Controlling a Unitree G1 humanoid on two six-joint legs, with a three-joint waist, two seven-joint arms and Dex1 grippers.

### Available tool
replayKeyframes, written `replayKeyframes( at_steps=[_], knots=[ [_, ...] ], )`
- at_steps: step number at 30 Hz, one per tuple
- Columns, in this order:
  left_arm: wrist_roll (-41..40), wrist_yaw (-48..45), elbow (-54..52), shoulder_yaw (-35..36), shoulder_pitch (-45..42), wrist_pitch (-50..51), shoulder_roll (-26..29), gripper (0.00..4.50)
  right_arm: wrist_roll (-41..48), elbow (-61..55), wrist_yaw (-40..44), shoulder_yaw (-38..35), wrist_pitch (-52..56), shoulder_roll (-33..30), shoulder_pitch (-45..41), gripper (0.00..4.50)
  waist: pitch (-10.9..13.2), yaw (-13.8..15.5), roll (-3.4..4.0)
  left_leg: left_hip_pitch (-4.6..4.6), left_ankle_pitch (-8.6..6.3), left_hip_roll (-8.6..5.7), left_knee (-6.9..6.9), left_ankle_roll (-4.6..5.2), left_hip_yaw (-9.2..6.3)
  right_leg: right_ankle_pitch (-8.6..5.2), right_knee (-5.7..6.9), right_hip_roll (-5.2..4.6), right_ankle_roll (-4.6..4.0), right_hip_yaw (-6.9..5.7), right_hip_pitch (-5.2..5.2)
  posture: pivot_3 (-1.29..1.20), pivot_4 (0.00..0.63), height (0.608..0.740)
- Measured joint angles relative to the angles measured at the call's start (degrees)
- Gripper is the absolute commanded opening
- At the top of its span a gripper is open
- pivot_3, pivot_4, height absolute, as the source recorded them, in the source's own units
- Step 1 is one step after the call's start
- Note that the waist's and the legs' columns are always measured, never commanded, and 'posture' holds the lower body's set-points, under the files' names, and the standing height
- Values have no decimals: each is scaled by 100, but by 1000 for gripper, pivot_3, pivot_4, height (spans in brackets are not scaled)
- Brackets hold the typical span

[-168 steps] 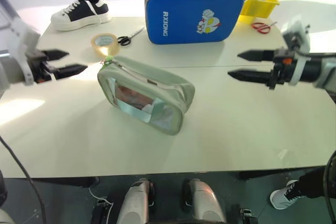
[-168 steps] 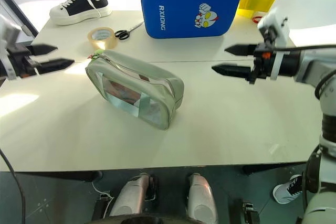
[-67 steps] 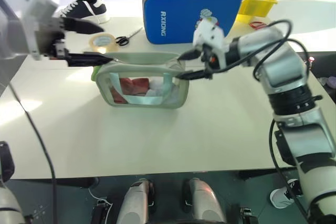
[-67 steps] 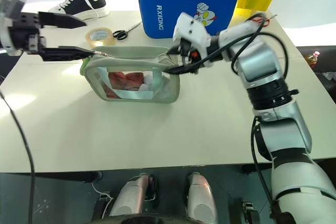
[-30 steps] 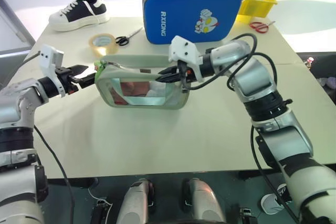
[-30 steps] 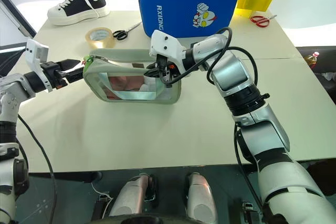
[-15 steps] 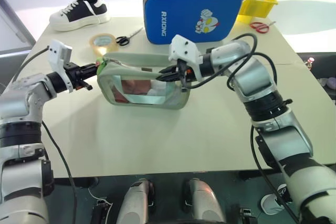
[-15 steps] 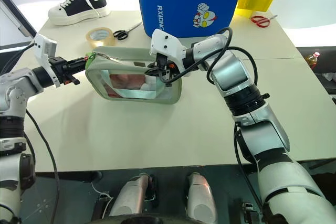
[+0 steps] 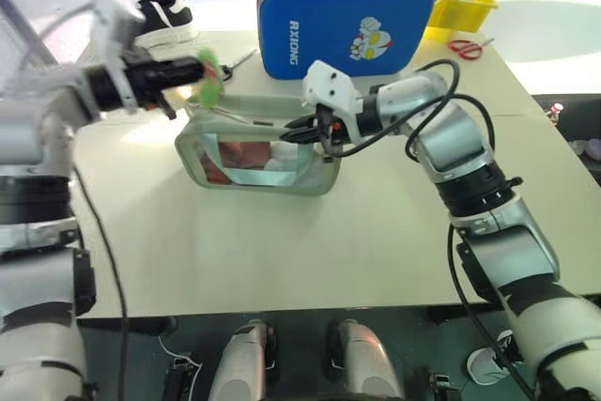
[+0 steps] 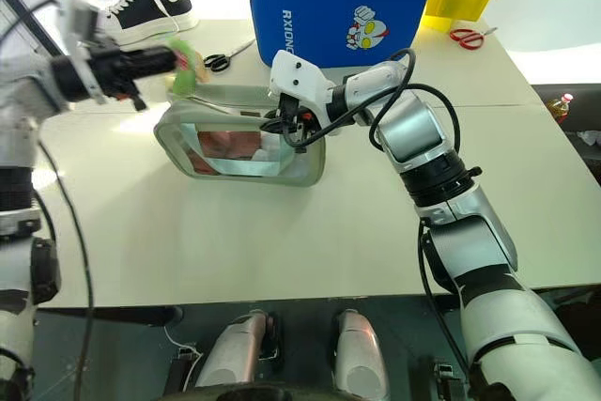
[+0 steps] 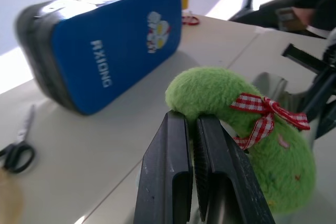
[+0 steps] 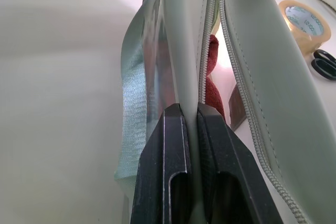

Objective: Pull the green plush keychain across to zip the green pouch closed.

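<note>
left claw (image 11: 195, 129) clamps green plush keychain (image 11: 247, 129) | right claw (image 12: 190, 116) clamps green pouch (image 9: 258, 152) | blue case (image 9: 343, 30) behind

Left pincer (image 11: 193, 129) clamped, right pincer (image 12: 190, 116) clamped, arms raised

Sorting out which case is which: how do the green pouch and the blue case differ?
The green pouch is soft, pale green, with clear window sides; the blue case is hard, bright blue, with a cartoon. The pouch is smaller and unzipped; the case is larger and closed. Both stand on the table.
</note>
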Motion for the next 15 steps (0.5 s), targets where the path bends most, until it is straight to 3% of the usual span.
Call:
replayKeyframes(
  at_steps=[1, 4, 11, 15],
  knots=[
    [56, -4, -2, -133, 47, -18, -52, 61, 0, 0, -6, 0, 1, 3, 0, 0, 0, -12, 0, -1, 1, 1, 0, -1, 1, 0, 0, 2, 0, 1, -1, 0, 150, 740],
    [233, -32, 40, -272, 78, -183, -48, 900, -3, -5, -29, 0, 10, 2, 1, 0, 1, -13, -1, -2, 3, 3, 0, -4, 0, 0, 1, 5, 0, 1, -3, 0, 150, 740],
    [456, -144, 449, -255, -263, -334, 313, 4273, -8, -13, -73, -9, 40, -46, 4, 0, 1, 13, -1, -3, -8, 3, 0, 15, -2, -1, -4, 4, 0, 1, -2, 0, 150, 740],
    [460, -478, 480, -192, -455, -382, 811, 4273, -2, -11, -73, -9, 29, -34, 7, 0, 2, 1, 1, -5, -9, 3, -1, 14, -2, -1, -3, 4, -1, 0, -5, 0, 150, 740]
  ],
)
